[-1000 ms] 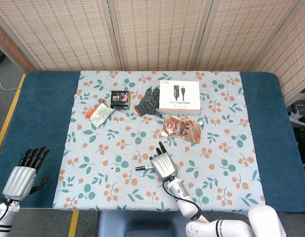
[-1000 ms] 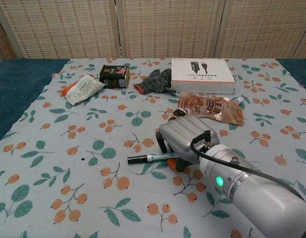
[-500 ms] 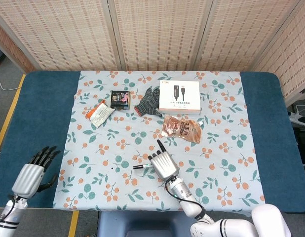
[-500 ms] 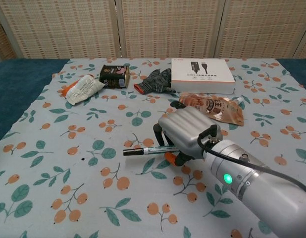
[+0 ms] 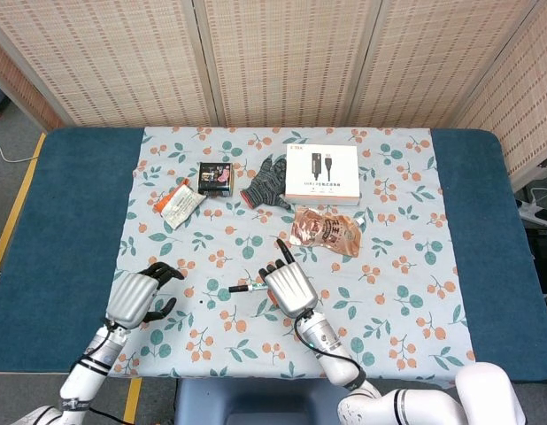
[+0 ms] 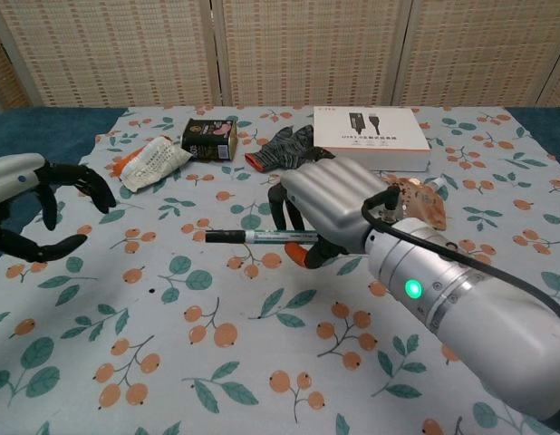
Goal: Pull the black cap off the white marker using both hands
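Observation:
My right hand [image 5: 288, 288] [image 6: 330, 210] grips the white marker [image 6: 278, 236] and holds it level above the cloth, lifted off the table. The marker's black cap [image 6: 226, 236] [image 5: 236, 289] sticks out to the left of the fingers, free of any grasp. My left hand [image 5: 138, 296] [image 6: 40, 208] hovers over the left part of the cloth with its fingers curved and apart, holding nothing. A wide gap separates it from the cap.
At the back of the floral cloth [image 5: 415, 266] lie a white cable box [image 5: 321, 173], a grey glove [image 5: 268, 184], a dark small box [image 5: 215, 177], a white wrapper [image 5: 180, 203] and a brown snack pouch [image 5: 325, 230].
My right hand has lifted the marker off the cloth and carried it up and left. My left hand has swung in from the table's left edge toward the marker.

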`<state>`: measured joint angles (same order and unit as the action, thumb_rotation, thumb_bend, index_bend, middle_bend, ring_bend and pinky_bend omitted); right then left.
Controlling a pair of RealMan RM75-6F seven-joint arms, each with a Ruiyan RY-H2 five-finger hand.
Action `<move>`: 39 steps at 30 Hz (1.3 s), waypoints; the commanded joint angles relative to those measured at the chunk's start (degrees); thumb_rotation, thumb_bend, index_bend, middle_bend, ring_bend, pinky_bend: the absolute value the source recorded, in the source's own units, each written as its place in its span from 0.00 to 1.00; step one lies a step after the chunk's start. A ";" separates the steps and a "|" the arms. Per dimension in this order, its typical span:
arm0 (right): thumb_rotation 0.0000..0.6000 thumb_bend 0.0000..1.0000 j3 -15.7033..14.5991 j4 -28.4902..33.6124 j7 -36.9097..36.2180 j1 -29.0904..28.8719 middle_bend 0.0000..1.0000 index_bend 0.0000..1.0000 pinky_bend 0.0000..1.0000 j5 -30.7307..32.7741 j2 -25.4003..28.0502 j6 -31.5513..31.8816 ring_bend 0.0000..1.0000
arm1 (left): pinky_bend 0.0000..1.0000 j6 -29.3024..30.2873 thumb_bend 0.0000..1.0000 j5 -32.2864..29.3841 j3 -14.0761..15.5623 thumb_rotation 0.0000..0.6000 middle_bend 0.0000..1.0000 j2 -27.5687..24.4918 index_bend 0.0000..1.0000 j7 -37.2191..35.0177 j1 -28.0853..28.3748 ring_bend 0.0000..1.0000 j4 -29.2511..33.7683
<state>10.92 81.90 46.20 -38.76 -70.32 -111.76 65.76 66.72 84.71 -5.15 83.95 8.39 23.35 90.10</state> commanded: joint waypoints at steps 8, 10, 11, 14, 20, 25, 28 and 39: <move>1.00 0.43 2.64 -2.48 3.06 -2.90 0.83 0.85 0.00 2.47 -3.62 -0.49 0.45 | 0.55 -1.62 0.36 -9.33 -4.44 1.00 0.38 12.84 0.35 11.57 4.59 0.26 -2.78; 1.00 0.43 2.80 -2.95 3.10 -3.15 0.83 0.85 0.00 2.68 -4.16 -0.36 0.44 | 0.56 -0.48 0.36 -9.03 -4.62 1.00 0.40 14.51 0.36 12.00 4.85 0.28 -4.22; 1.00 0.43 2.82 -3.14 3.06 -3.22 0.83 0.85 0.00 2.74 -4.35 -0.29 0.44 | 0.57 -0.14 0.36 -9.00 -4.67 1.00 0.40 15.04 0.36 11.99 4.92 0.29 -4.65; 1.00 0.43 2.79 -3.76 2.88 -3.32 0.83 0.85 0.00 2.86 -4.77 -0.01 0.45 | 0.59 0.72 0.36 -8.45 -4.60 1.00 0.42 15.99 0.37 11.09 5.05 0.30 -5.29; 1.00 0.43 2.92 -4.98 1.26 -3.31 0.83 0.85 0.00 3.23 -5.50 0.15 0.45 | 0.62 2.16 0.36 -7.73 -4.34 1.00 0.46 17.38 0.42 9.78 5.08 0.34 -6.99; 1.00 0.43 3.03 -5.19 0.54 -3.35 0.83 0.85 0.00 3.59 -5.76 0.16 0.45 | 0.64 2.11 0.36 -8.10 -4.31 1.00 0.48 18.29 0.44 8.99 5.32 0.36 -8.05; 1.00 0.43 2.92 -5.27 0.42 -3.38 0.83 0.85 0.00 3.83 -5.98 0.13 0.45 | 0.65 2.07 0.36 -8.14 -4.23 1.00 0.48 18.75 0.44 8.89 5.54 0.36 -8.57; 1.00 0.43 2.60 -6.58 -0.37 -3.64 0.83 0.85 0.00 3.51 -7.43 0.52 0.45 | 0.67 2.96 0.36 -7.59 -4.31 1.00 0.51 20.50 0.46 6.92 5.93 0.38 -10.14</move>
<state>13.50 75.35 45.85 -42.38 -66.78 -119.15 66.25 69.62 77.06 -9.47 104.38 15.37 29.27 80.01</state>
